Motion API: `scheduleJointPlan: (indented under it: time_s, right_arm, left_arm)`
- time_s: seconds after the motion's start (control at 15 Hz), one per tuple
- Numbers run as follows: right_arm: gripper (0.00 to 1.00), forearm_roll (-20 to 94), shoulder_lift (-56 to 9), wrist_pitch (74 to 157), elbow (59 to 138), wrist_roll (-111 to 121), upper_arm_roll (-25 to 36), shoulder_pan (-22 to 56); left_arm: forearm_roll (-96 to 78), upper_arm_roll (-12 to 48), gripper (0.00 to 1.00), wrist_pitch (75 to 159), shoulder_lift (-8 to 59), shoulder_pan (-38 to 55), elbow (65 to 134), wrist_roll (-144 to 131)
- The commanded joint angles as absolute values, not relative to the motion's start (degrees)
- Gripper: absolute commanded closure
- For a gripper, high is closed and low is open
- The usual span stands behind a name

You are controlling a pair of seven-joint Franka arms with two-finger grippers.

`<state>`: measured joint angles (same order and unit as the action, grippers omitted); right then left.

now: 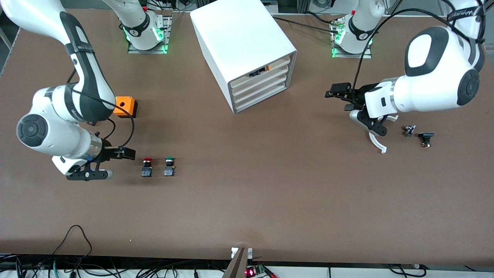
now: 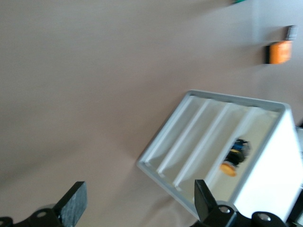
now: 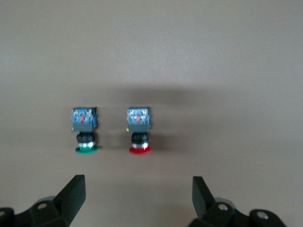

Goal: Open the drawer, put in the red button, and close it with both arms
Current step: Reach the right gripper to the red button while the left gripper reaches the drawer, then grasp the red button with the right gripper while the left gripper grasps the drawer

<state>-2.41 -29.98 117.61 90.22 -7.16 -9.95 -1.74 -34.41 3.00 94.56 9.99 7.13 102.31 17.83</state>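
Both grippers are wide open and empty: right gripper hangs by the small red-capped pushbutton, left gripper waits near the white four-drawer cabinet. The identical green-capped pushbutton sits right beside the red one, so a sloppy approach probably grabs or knocks it. The second drawer looks shut, though I can't be sure.

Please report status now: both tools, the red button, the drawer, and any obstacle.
Left tool open, facing cabinet. Right tool open beside red button. Drawer shut. Green button close beside red.

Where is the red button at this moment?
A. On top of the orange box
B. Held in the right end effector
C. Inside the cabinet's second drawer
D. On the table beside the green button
D: the red button stands on the bare table right beside the green button, with the open right end effector near but not touching it.
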Motion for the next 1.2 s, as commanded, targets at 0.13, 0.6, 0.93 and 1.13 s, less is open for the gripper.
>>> scheduleJointPlan:
  time_s: [0.13, 0.6, 0.93, 1.13]
  right_arm:
    - [0.0, -2.46, -36.02, 126.46, 89.38, -10.28, -10.02, -1.05]
    - [0.0, -2.64, -42.36, 134.47, 89.38, -12.66, -9.58, 0.62]
    - [0.0, -6.42, -44.56, 134.65, 89.65, -12.13, -9.49, 0.44]
    - [0.02, -6.5, -45.17, 134.82, 89.74, -12.04, -9.49, 0.44]
  left_arm:
    - [-49.72, 3.08, 0.0, 93.69, 16.69, 6.06, 103.53, 33.46]
    - [-64.94, 3.25, 0.04, 94.66, 18.02, 6.94, 119.16, 47.62]
    - [-69.34, 5.53, 0.08, 95.36, 18.19, 7.29, 127.43, 50.71]
    - [-71.09, 7.99, 0.15, 96.5, 18.9, 7.29, 130.15, 54.65]
